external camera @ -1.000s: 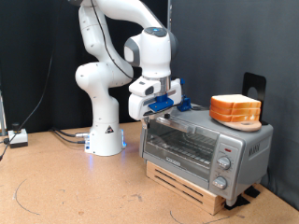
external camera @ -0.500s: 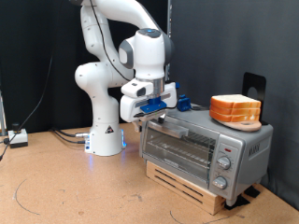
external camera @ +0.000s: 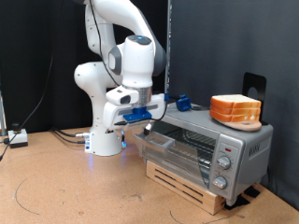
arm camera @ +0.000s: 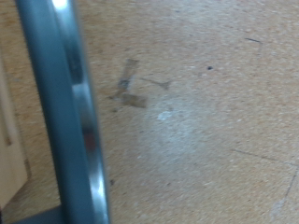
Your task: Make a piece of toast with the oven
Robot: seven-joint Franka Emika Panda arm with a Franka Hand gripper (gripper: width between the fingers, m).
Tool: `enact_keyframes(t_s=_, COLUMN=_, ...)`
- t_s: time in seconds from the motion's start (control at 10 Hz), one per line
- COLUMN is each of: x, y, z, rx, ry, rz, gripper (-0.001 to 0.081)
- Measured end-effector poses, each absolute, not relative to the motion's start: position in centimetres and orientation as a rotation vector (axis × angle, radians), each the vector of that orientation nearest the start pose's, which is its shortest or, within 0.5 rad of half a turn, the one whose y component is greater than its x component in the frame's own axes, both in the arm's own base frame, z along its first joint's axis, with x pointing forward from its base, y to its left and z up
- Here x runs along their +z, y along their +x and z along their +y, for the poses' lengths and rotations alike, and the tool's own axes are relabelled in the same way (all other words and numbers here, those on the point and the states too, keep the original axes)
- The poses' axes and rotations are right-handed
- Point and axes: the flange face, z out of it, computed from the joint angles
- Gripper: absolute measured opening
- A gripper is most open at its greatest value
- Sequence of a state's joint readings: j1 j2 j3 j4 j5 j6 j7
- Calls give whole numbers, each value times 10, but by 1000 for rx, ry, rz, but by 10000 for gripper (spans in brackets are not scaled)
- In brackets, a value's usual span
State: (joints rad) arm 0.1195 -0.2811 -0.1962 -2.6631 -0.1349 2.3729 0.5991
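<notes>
Brown bench (external camera: 56,187) low in frame, oven (external camera: 206,149) at right on wooden slats, door ajar. Tool (external camera: 140,116) mid-frame at door's grey handle (arm camera: 70,112); fingers wide open. Bread stack (external camera: 235,110) atop oven; single slice unseen.

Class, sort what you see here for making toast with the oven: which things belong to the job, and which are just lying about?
Belongs to the job:
- oven, door part open
- door handle
- gripper, at the door's top edge
- stack of bread slices on the oven

Just lying about:
- wooden pallet under the oven
- cables on the bench
</notes>
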Motion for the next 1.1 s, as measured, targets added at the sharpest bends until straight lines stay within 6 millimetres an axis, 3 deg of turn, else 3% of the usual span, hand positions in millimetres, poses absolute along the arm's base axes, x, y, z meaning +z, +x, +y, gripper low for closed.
enact_keyframes(t_s=0.4, x=302, y=419, z=-49, rx=-17, ry=-3034, rz=971, gripper=807)
enact_keyframes(t_s=0.8, x=302, y=461, z=-37, rx=-52, ry=-2953, rz=1017, gripper=807)
enact_keyframes(t_s=1.1, x=294, y=475, z=-37, rx=-13, ry=-2983, rz=1024, gripper=807)
